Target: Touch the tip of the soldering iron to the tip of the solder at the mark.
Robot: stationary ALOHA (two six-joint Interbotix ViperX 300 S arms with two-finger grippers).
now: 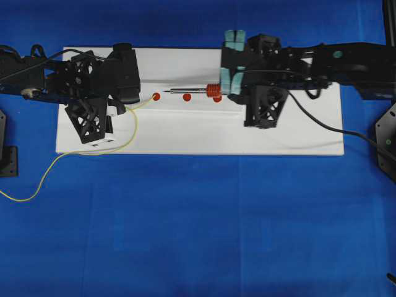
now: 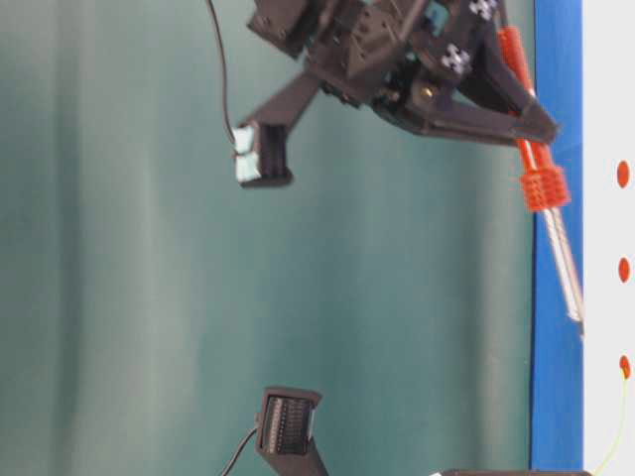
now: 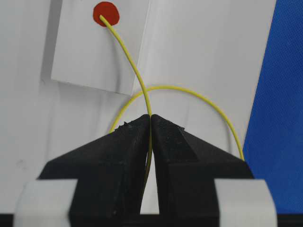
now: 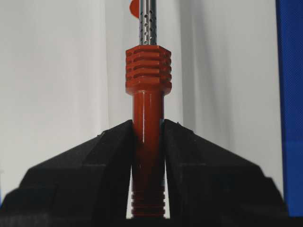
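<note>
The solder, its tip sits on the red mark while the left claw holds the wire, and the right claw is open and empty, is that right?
Not quite. The right claw is shut on the soldering iron, as the right wrist view shows. The rest holds: the solder reaches the red mark, pinched by the left claw.

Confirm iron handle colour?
Red-orange, ribbed; the iron shows best in the right wrist view, clamped in the right gripper.

- The solder [image 1: 132, 120] tip lies on the leftmost mark [image 1: 156, 96] on the board [image 1: 297, 139]
- The soldering iron [image 1: 197, 93] lies to its right, tip apart from that mark
</note>
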